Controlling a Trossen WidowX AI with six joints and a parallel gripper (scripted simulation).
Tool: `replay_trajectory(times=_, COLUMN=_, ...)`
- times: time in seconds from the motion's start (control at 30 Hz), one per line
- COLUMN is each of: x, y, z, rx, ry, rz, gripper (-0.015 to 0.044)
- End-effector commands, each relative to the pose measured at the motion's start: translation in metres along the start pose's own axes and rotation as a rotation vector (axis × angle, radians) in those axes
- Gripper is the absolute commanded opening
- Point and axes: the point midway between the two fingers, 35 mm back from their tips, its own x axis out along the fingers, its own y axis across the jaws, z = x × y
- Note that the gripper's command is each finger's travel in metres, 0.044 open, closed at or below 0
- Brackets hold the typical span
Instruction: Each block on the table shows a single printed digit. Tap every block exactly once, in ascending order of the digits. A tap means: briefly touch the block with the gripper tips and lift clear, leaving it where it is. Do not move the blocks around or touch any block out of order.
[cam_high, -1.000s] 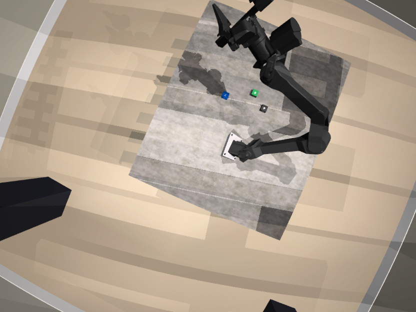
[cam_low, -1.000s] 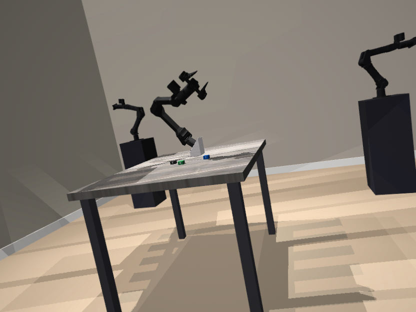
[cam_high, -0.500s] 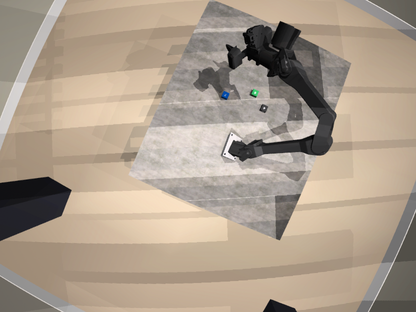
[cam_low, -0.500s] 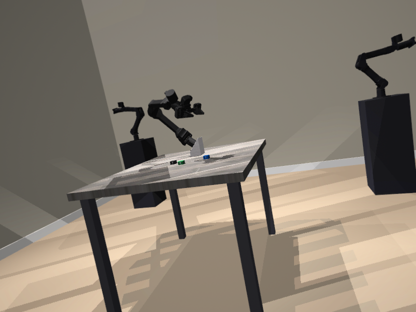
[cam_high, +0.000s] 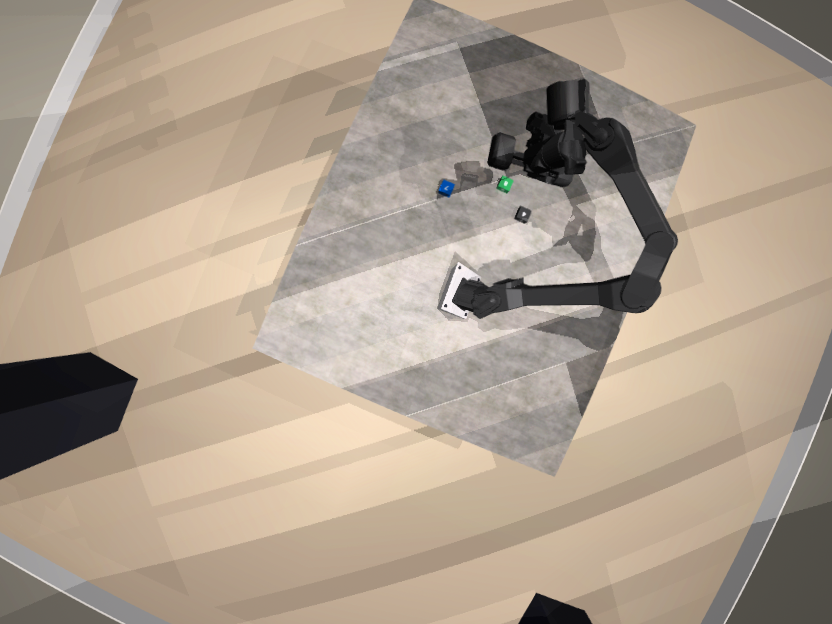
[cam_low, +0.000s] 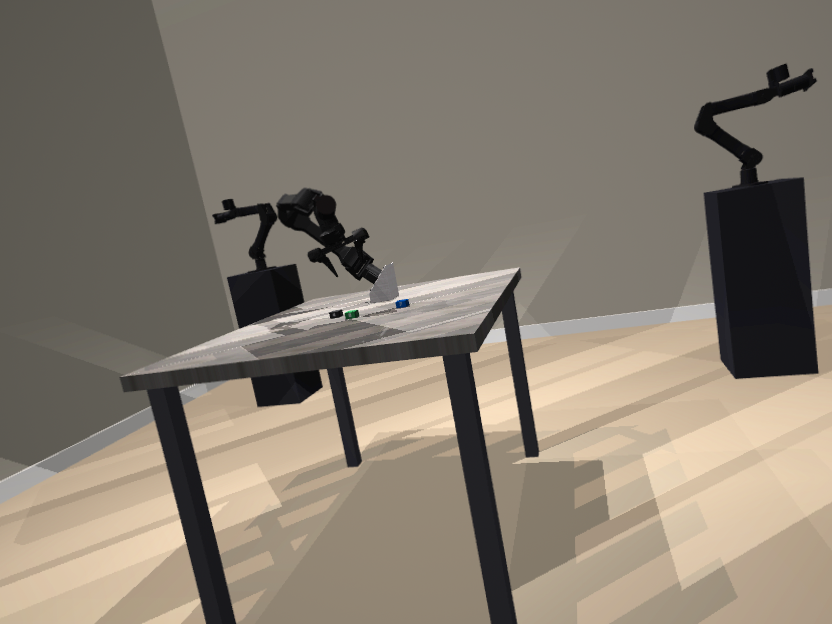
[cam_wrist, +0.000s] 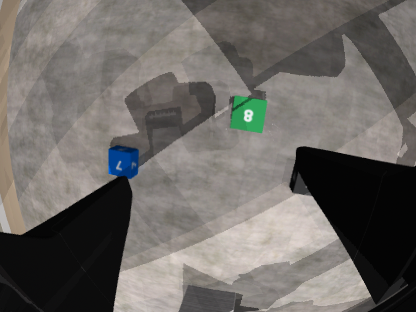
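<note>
A blue block (cam_high: 445, 188) (cam_low: 401, 303) (cam_wrist: 120, 156) shows what looks like a 7. A green block (cam_high: 505, 184) (cam_low: 351, 314) (cam_wrist: 241, 123) shows an 8. A black block (cam_high: 522, 214) (cam_low: 335, 313) (cam_wrist: 300, 187) is mostly hidden behind the right finger in the wrist view; its digit cannot be read. All three sit apart on the grey table (cam_high: 376, 302) (cam_low: 302, 359). My gripper (cam_wrist: 214, 171) is open and empty, above the table. In the wrist view the left fingertip overlaps the picture just below the blue block, and the green block shows beyond the gap between the fingers.
The arm's white base plate (cam_high: 451, 288) and its wedge mount (cam_low: 385, 290) stand on the table beyond the blocks. Two other arms stand on dark pedestals (cam_low: 759, 282) (cam_low: 268, 295) away from the table. The arm casts shadows around the blocks.
</note>
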Motion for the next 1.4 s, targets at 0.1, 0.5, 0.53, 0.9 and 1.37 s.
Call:
replay_trajectory(times=0.1, x=-0.015, y=-0.069, z=-0.042, rx=0.257, ry=0.148, rz=-0.272, gripper=0.0400)
replay_trajectory(times=0.5, x=-0.015, y=-0.069, z=-0.042, rx=0.257, ry=0.148, rz=-0.272, gripper=0.0400)
replay_trajectory(times=0.53, x=-0.015, y=-0.069, z=-0.042, rx=0.257, ry=0.148, rz=-0.272, gripper=0.0400)
replay_trajectory(times=0.9, x=-0.014, y=-0.068, z=-0.040, rx=0.257, ry=0.148, rz=-0.271, gripper=0.0400)
replay_trajectory(times=1.37, x=0.009, y=-0.013, z=0.014, rx=0.259, ry=0.145, rz=-0.269, gripper=0.0400)
